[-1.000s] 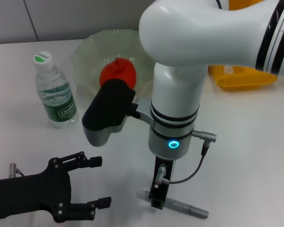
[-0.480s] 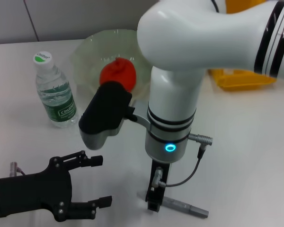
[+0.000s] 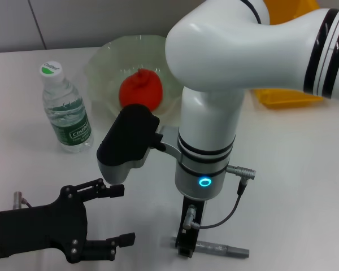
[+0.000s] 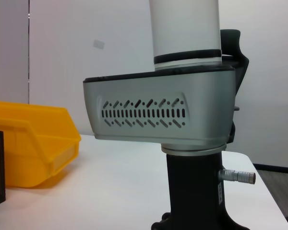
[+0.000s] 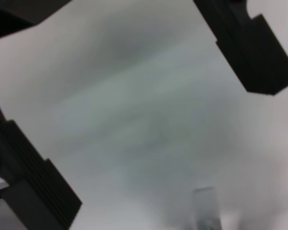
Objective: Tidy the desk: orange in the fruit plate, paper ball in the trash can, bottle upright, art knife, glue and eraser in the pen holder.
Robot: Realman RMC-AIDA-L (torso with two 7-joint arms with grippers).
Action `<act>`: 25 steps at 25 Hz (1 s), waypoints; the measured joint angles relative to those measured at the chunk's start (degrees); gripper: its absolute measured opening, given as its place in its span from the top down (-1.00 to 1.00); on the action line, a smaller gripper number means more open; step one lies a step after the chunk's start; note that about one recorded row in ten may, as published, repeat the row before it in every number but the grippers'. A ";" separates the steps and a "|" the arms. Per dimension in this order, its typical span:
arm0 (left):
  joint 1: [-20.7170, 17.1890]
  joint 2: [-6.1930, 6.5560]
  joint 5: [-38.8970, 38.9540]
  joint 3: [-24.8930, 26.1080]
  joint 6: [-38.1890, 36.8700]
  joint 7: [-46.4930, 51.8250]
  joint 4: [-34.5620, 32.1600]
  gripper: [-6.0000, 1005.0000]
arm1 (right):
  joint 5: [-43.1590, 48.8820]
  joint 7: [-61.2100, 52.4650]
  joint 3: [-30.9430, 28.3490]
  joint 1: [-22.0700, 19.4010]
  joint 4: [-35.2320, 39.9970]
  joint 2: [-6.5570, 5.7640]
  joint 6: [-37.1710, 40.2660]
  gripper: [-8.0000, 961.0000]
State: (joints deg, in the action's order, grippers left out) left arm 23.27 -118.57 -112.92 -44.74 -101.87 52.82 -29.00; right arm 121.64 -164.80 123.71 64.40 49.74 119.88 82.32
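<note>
From the head view, the right arm drops almost straight down from the upper right, its white forearm and blue-lit wrist ring standing over the right gripper (image 3: 185, 248), whose black tip is pressed to the white desk (image 3: 305, 186) right at one end of the grey art knife (image 3: 220, 248), which lies flat and runs off to the gripper's right; from here I cannot tell how wide its fingers are set. Well beyond the gripper, partly behind the arm's black camera housing, the clear fruit plate (image 3: 107, 62) holds the orange (image 3: 140, 87). To that plate's left the water bottle (image 3: 65, 110) stands upright with its cap on. A yellow bin (image 3: 288, 97) peeks out behind the arm on the right. The left gripper (image 3: 104, 217) hovers above the desk at the near left, fingers spread wide with nothing between them. The left wrist view looks sideways at the right arm's grey vented wrist block and black gripper base, and shows the yellow bin (image 4: 31, 143) from the side, sitting on the desk (image 4: 115, 191), which the head view barely reveals. The right wrist view, very close to the desk, shows two black fingers (image 5: 252, 52) set well apart, nothing clamped between them, with the art knife (image 5: 204, 208) only at the frame edge.
</note>
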 joint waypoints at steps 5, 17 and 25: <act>0.03 0.00 0.03 0.00 0.03 0.00 0.00 -0.71 | 0.12 0.20 0.09 -0.18 0.02 0.00 -0.16 0.33; -0.31 0.09 -0.01 0.00 0.10 0.00 0.00 -0.71 | 3.40 0.55 -4.57 -1.98 3.26 -0.33 4.06 0.68; -0.54 0.35 -0.16 0.28 -0.02 0.03 -0.05 -0.71 | 18.82 2.71 -24.73 -10.50 19.01 -0.57 16.64 0.68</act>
State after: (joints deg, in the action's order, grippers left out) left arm 22.73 -118.22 -113.08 -44.46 -101.89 52.85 -29.05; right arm 140.46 -162.09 98.99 53.90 68.74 119.31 98.96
